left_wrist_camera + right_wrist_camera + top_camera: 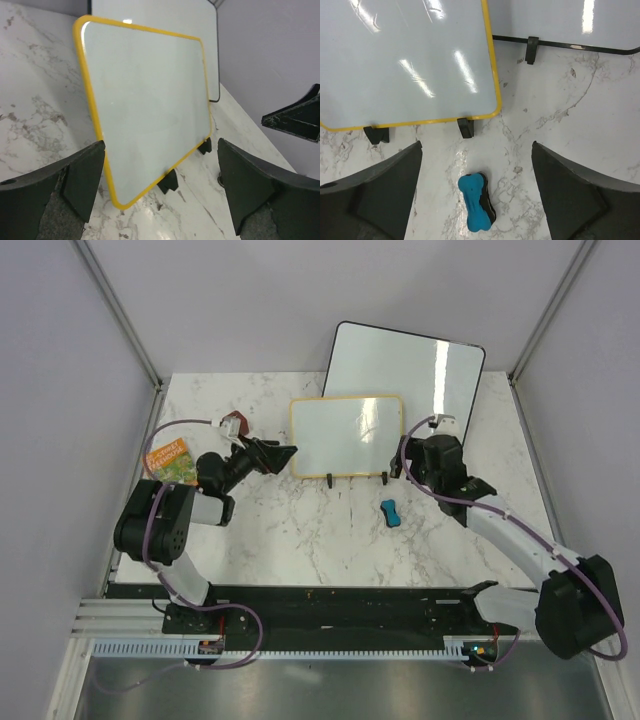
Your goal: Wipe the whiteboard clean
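The whiteboard (347,435), small with a yellow frame and black feet, stands upright at the middle of the marble table; its face shows no writing. It also shows in the left wrist view (145,100) and the right wrist view (405,60). A blue bone-shaped eraser (390,512) lies on the table in front of its right foot, also in the right wrist view (476,208). My left gripper (285,455) is open and empty beside the board's left edge (161,150). My right gripper (432,472) is open and empty, above and just right of the eraser (476,147).
A larger black-framed blank board (410,365) leans behind the small one, also in the right wrist view (560,20). An orange and green packet (172,462) lies at the table's left edge. Grey walls enclose the table on three sides.
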